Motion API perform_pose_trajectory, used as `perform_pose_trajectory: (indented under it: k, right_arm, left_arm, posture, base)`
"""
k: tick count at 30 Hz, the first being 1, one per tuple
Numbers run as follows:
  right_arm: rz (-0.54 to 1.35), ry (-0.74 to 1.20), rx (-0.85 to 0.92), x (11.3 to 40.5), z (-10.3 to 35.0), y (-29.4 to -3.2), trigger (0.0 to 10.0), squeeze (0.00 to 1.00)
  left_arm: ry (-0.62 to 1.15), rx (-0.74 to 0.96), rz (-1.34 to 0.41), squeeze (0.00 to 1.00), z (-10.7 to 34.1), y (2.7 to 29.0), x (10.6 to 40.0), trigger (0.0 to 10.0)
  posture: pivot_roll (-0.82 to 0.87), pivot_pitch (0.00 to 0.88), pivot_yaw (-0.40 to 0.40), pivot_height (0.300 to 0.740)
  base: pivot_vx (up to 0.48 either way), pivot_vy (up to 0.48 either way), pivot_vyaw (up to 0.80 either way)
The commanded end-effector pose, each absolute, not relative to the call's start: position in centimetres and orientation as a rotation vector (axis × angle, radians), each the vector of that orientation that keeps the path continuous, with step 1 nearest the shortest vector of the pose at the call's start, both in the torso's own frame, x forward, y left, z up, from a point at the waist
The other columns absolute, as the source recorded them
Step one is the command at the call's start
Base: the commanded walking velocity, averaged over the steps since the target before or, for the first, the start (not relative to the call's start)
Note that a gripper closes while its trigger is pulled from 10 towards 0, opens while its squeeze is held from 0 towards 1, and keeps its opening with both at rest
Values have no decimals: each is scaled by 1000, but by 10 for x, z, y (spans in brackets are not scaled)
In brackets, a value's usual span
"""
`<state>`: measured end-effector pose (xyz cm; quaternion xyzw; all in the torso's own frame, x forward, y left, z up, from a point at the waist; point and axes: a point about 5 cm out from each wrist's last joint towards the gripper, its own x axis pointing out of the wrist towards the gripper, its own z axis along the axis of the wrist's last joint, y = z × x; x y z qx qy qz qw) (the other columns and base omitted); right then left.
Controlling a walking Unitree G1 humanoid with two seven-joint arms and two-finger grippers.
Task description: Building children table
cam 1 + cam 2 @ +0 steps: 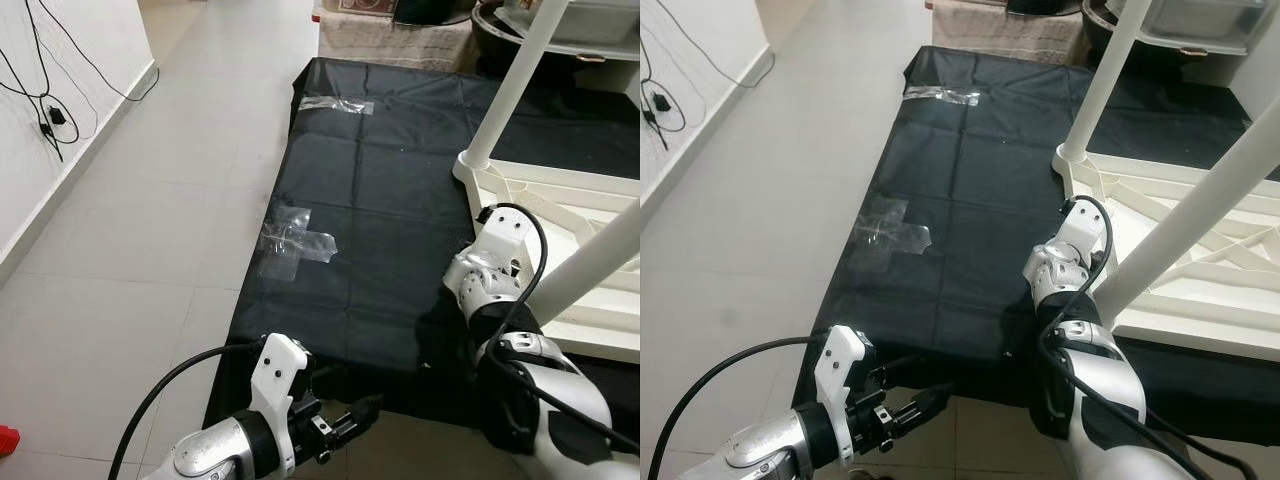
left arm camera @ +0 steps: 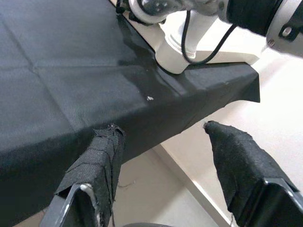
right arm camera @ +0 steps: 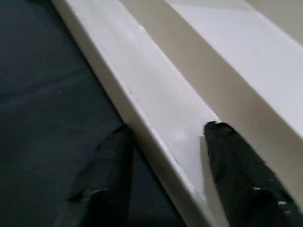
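A white children table (image 1: 560,215) lies upside down on a black cloth (image 1: 380,200) spread over a raised work surface. Two of its round white legs stick up, one far (image 1: 510,85) and one near (image 1: 600,260). My right arm reaches down at the table's left rim. In the right wrist view my right gripper (image 3: 168,126) is open, its fingers (image 3: 236,161) straddling the white rim (image 3: 156,109), one over the cloth and one inside the frame. My left gripper (image 1: 365,408) is open and empty, low at the cloth's near edge (image 2: 142,142).
Two clear tape patches (image 1: 295,240) (image 1: 335,105) are stuck on the cloth near its left edge. Black cables (image 1: 50,120) hang on the white wall at the left. A beige rug (image 1: 390,40) and furniture stand beyond the cloth. A red object (image 1: 5,440) lies bottom left.
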<state>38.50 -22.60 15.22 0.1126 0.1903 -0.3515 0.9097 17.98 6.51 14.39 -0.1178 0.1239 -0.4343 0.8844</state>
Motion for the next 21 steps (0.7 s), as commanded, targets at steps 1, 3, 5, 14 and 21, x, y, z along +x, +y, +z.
perform_pose_trajectory:
  k: [1,3,5,14,21]
  right_arm:
    - [-725,523,243,372,121,-232,0,0]
    - [-650,541,217,373,118,-229,0,0]
    - [-591,551,192,374,116,-227,0,0]
    - [-410,606,98,373,114,-223,0,0]
    - [-173,679,-6,354,101,-207,0,0]
  left_arm:
    - [278,-247,-909,0,143,64,176,10000]
    - [281,-244,-904,0,142,64,177,10000]
    - [283,-243,-903,0,141,64,179,10000]
    - [288,-237,-900,0,138,61,186,10000]
    - [288,-235,-895,0,132,59,196,10000]
  posture:
    - [218,186,-88,740]
    - [217,178,-92,740]
    - [212,170,-90,740]
    - [193,136,-90,740]
    - [182,103,-90,740]
  base:
    - [0,0,0]
    - [0,0,0]
    - [0,0,0]
    - [0,0,0]
    - [0,0,0]
